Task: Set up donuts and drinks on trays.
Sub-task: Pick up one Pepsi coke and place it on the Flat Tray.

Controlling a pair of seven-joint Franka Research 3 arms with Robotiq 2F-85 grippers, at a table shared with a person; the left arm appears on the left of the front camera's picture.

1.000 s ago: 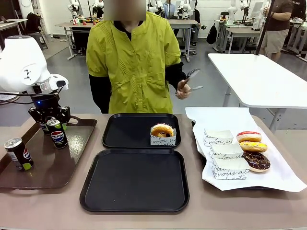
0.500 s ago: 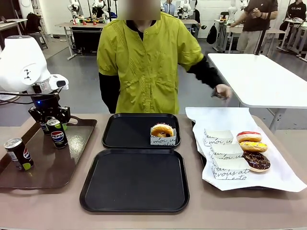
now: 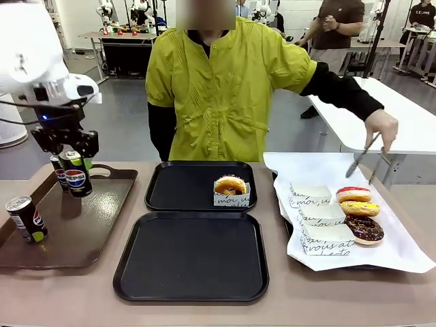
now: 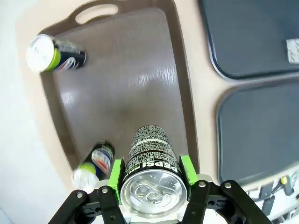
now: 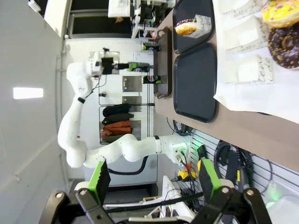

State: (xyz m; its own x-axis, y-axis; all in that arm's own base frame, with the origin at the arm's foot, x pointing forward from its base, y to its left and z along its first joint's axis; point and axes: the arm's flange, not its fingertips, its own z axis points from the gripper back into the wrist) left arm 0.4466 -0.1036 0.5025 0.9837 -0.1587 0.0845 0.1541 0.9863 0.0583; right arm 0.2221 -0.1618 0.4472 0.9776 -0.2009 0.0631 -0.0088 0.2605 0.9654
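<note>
Black can [image 3: 76, 178]: was clamped in left tool [image 3: 72, 163], held above brown tray [image 3: 82, 231].
Right tool [image 5: 153, 179]: jaws stood wide apart, empty.
Hand [image 3: 381, 129]: held tongs [image 3: 364, 155] near donuts [image 3: 359, 208].

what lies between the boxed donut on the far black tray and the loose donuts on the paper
In the front view, white paper boxes with black script stand between the boxed donut and the loose donuts, on the white paper.

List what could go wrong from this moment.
1. The left claw grips the can only near its top, above the brown tray; it could slip and knock the second can close by.
2. Carried to the far black tray, it could bump the boxed donut there.
</note>
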